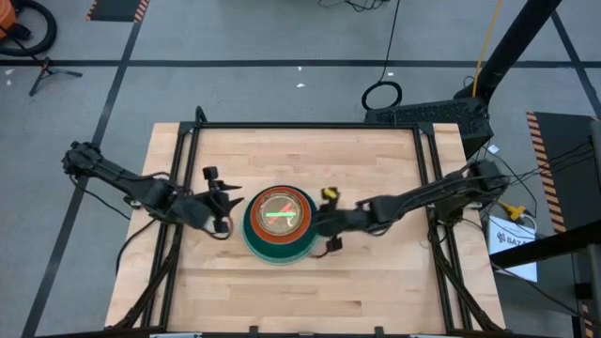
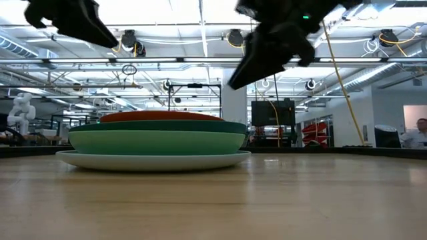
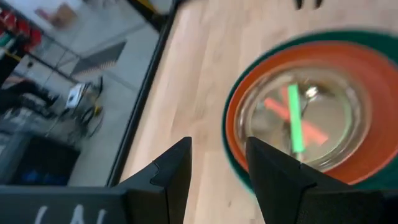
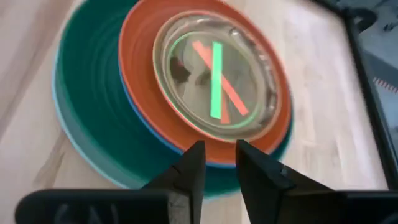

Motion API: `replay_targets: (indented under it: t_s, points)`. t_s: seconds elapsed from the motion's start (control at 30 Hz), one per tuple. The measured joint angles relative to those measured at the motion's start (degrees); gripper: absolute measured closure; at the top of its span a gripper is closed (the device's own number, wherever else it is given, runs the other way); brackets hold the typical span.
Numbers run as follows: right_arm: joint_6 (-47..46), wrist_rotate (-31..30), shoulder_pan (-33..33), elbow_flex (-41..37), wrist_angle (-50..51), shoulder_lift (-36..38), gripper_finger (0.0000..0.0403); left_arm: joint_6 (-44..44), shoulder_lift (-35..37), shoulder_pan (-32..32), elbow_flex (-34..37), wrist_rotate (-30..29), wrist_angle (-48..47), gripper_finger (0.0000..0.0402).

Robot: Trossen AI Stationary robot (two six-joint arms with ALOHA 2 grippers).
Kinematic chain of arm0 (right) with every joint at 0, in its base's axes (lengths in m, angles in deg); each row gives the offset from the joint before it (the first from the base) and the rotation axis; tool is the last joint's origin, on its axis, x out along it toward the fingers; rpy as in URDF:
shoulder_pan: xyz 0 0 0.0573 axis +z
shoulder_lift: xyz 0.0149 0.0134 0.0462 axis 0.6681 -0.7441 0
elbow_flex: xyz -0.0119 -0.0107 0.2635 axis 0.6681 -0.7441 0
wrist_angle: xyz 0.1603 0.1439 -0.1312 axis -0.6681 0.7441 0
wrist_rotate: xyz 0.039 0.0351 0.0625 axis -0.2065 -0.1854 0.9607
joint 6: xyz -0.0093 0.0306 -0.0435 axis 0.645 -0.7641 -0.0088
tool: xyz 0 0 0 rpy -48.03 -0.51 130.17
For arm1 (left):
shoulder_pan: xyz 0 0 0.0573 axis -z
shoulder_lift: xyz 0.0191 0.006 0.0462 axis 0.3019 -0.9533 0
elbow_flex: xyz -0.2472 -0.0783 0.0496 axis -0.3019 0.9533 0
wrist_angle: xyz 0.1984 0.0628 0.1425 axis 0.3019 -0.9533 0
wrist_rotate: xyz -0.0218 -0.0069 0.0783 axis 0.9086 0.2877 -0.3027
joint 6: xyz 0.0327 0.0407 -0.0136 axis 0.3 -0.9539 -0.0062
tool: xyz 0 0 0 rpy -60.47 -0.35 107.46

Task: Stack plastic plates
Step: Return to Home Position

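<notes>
High view first: the plastic plates (image 1: pixel 277 223) sit as one pile in the middle of the wooden counter (image 1: pixel 376 282), with no loose plate anywhere else on it. The left claw (image 1: pixel 228 208) hangs just to the left of the pile and the right claw (image 1: pixel 317 222) just to its right, by the rim.

From each wrist camera the dark fingers stand parted with nothing between them, the left pair wider than the right. So both claws are released and empty.

The order makes sense for steadiness. The widest, a pale blue plate (image 4: pixel 62 124), lies on the wood, then a light green plate (image 2: pixel 157 142) and a dark green plate (image 4: pixel 87 81). A blue plate (image 4: pixel 146 134) shows only as a thin edge under the orange-red plate (image 4: pixel 140 50). The small translucent plates (image 4: pixel 211 74) nest on top, a green bar and a pink bar showing through them; I cannot count them.

In the low view the dark arms are well above the pile, touching nothing. To my eye the stacking is done and only pulling the arms back remains. The right claw is close over the rim, so it should rise before it swings away.
</notes>
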Motion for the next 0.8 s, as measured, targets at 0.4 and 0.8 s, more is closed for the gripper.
replay_targets:
  t_s: [0.4,0.8]
  points:
    - [1.72,4.52,-4.35,-32.97,-22.98,31.17,0.0323,-1.78,28.70,2.31,16.77,2.09,16.67,0.0243]
    - [3.72,4.58,-7.07,-54.58,-28.77,63.40,0.0323,-2.34,41.97,1.58,19.88,-1.14,20.51,0.0243]
